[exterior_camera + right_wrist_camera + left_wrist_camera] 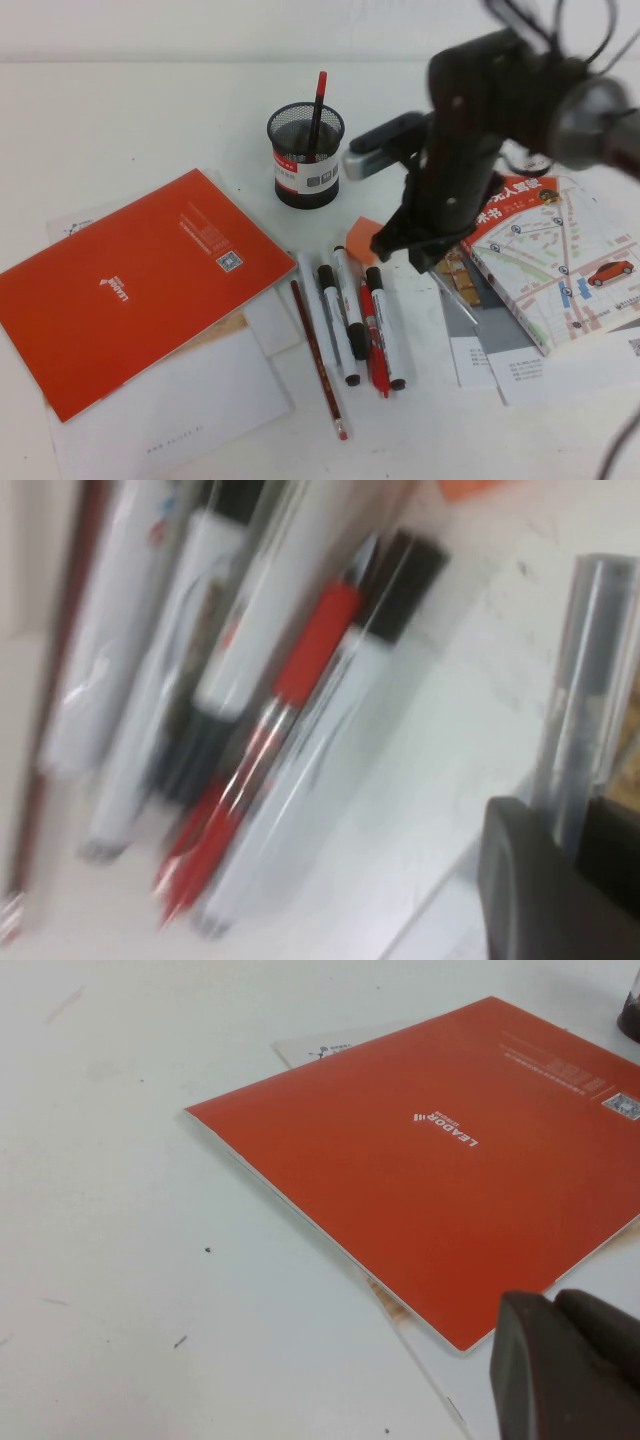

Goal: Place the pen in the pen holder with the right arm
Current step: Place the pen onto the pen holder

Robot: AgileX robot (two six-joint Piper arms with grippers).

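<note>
My right gripper (441, 262) is down on the table to the right of the row of markers (345, 310), and the pen (455, 292) sits between its fingers (530, 880): in the right wrist view the grey, see-through barrel runs straight into the gap between the two dark pads. I judge the jaws to be closing on it; whether they already pinch it firmly I cannot tell, since that view is smeared. From above, the pen's free end pokes out past the gripper, over the grey part of the brochures beside the map booklet (560, 255).

To do this well I want the pads square across the barrel, the squeeze finished before any lift, then a straight rise so the tip clears the red pen (372, 335) and the markers. After that the pen must tilt upright for the pen holder (306, 155), which stands well up and to the left of the markers and already has a red-topped pencil (317, 110) in it.

My own arm covers most of the pen from above, so I cannot judge how near its middle I hold it. My left gripper (565, 1365) hovers at the near corner of the orange notebook (440, 1160); its two dark fingers show, closed together.
</note>
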